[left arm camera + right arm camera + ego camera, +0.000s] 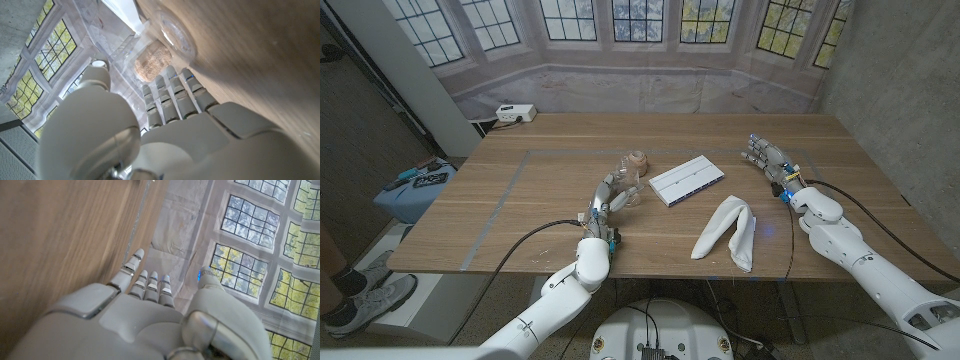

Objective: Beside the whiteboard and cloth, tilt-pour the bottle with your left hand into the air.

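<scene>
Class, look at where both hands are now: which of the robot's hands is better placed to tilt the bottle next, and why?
The left hand. It already grips the clear bottle beside the whiteboard and cloth. The right hand stands open by the table's far right side, apart from the bottle.

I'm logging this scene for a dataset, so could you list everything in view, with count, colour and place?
bottle: one, clear, tilted in the left hand, left of the whiteboard.
whiteboard: one, white, lying mid-table.
cloth: one, white, crumpled near the front edge, right of centre.
table: one, brown wood.
power strip: one, white, beyond the far left corner.
bag: one, light blue, on the floor at left.
person's shoes: two, grey, at the picture's lower left.
left hand: grips the bottle.
right hand: fingers apart, holding nothing, at the table's right.
</scene>
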